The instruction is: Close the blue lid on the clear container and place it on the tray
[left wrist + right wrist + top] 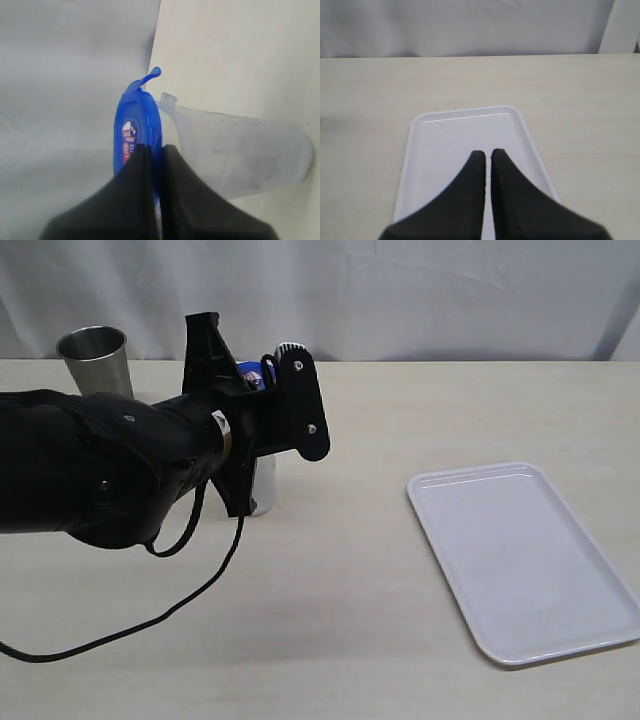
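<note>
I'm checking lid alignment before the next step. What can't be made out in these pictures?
Exterior view: the left arm hides most of the clear container and the blue lid.
Left wrist view: the left hand covers part of the lid; the print on its sticker is blurred.
Right wrist view: the right hand hides the near end of the tray.

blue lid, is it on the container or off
Not snapped on: the left hand holds the blue lid at the rim of the clear container, tab flared.

blue lid [142,117] glossy plstc, clear container [235,150] hazy plstc, tray [520,560] smooth.
</note>
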`<state>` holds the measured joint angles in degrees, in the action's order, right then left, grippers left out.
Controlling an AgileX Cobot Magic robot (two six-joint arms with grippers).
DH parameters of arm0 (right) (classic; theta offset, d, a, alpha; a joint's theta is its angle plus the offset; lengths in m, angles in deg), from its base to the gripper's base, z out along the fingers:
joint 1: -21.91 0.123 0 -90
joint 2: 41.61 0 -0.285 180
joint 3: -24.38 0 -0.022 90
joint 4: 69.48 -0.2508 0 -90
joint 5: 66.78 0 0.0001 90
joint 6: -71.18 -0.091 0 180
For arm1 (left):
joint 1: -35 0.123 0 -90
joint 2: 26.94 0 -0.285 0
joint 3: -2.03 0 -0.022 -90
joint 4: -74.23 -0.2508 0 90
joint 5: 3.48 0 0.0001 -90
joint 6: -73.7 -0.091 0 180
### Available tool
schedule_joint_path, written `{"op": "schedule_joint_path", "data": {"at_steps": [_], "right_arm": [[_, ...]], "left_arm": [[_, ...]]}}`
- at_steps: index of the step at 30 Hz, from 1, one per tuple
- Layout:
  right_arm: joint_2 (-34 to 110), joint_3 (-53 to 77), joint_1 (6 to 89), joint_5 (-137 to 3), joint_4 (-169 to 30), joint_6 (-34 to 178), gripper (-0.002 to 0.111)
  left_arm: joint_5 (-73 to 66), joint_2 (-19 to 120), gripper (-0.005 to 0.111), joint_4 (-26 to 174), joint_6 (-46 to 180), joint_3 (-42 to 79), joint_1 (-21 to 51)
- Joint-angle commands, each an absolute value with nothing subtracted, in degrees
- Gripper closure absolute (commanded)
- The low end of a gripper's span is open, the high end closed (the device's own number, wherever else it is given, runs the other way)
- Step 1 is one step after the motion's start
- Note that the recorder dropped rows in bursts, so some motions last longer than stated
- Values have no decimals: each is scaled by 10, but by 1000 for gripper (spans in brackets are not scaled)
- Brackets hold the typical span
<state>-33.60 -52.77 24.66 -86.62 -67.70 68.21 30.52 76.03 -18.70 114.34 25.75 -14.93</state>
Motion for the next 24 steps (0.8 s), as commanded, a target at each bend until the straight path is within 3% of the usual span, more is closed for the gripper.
{"op": "schedule_joint_path", "data": {"at_steps": [1, 24], "right_arm": [[-338, -528, 247, -865, -677, 682, 104], [-338, -528, 247, -865, -677, 682, 104]], "left_arm": [[309, 746, 107, -184, 1149, 259, -150], [299, 755, 107, -118, 1056, 259, -150]]}}
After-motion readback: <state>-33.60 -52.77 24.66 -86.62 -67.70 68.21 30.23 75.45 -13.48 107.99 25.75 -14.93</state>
